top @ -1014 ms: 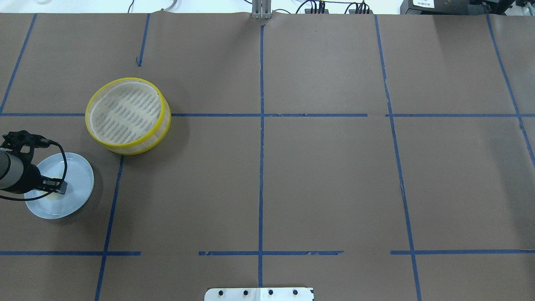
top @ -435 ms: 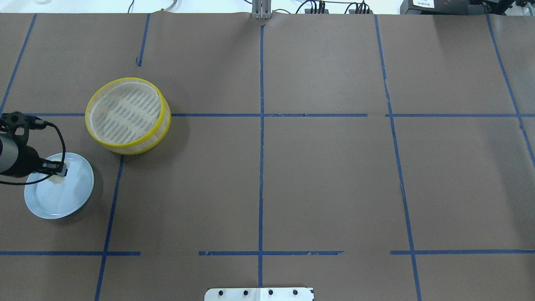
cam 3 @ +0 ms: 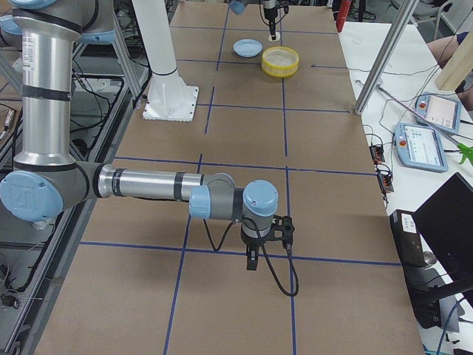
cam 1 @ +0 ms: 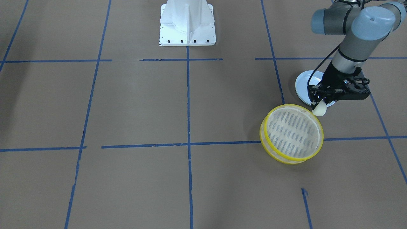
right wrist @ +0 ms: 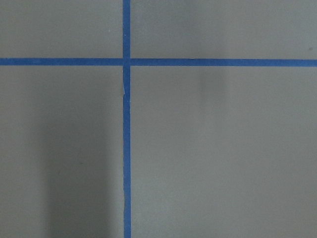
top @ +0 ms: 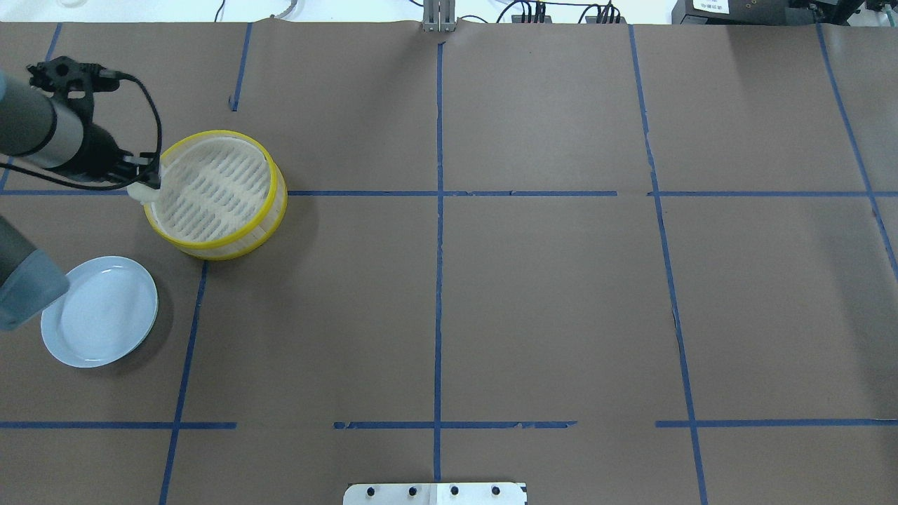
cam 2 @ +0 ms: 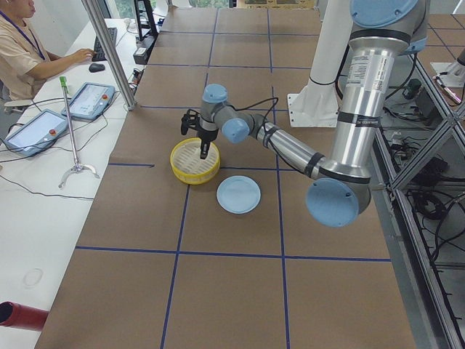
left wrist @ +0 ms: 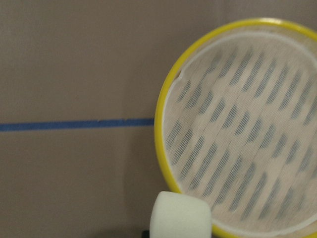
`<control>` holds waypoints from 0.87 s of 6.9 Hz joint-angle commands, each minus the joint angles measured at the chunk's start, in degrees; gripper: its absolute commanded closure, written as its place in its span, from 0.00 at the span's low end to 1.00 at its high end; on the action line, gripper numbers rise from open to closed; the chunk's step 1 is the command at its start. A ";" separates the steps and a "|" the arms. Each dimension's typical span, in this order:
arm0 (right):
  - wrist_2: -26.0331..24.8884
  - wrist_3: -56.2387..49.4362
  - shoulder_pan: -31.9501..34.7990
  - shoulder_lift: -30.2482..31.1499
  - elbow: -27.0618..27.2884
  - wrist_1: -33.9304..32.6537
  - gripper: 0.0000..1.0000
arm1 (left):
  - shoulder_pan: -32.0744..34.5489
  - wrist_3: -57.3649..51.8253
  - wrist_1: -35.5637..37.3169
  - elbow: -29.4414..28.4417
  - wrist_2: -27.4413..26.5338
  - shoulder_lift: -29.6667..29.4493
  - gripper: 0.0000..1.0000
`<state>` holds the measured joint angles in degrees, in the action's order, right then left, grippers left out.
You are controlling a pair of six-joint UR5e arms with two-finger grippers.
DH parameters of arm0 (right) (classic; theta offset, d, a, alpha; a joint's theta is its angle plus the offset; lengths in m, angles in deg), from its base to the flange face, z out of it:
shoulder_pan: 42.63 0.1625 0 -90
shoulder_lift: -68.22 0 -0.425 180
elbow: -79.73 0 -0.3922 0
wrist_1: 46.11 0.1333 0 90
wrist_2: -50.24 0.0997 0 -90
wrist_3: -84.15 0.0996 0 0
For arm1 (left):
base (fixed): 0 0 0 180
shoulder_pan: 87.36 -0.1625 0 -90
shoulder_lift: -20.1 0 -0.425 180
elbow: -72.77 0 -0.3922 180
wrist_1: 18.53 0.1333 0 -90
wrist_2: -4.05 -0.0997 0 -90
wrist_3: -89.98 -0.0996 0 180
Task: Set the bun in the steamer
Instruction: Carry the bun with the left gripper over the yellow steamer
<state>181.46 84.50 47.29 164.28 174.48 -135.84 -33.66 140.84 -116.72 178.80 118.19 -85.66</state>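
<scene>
Cream-white bun (cam 1: 319,110) is held pinched in left gripper (cam 1: 319,103), just at rim of steamer (cam 1: 292,133); to be carried inward over the slotted floor before release.

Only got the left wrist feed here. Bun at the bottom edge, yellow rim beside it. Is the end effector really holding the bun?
Observer: Yes. The front-facing view shows the left end effector shut on the bun, which hangs below the fingertips.
Operator: Over the steamer yet?
Observer: Barely. Overhead, it sits at the left rim of the steamer, not over the middle of the floor.
Operator: Where's the plate?
Observer: The blue plate lies empty, nearer the robot than the steamer and apart from it.
Operator: Right arm close?
Observer: No. The right end effector points down at the table far from the steamer. I cannot tell whether it is open or shut.
</scene>
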 commanded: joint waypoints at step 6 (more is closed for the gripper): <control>0.00 0.00 0.00 0.00 0.00 0.00 0.00 | -5.61 3.71 -1.48 -16.99 -0.14 -9.38 0.58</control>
<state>181.46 84.50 47.28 164.28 174.48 -135.84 -38.23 143.27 -117.81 162.20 118.02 -95.31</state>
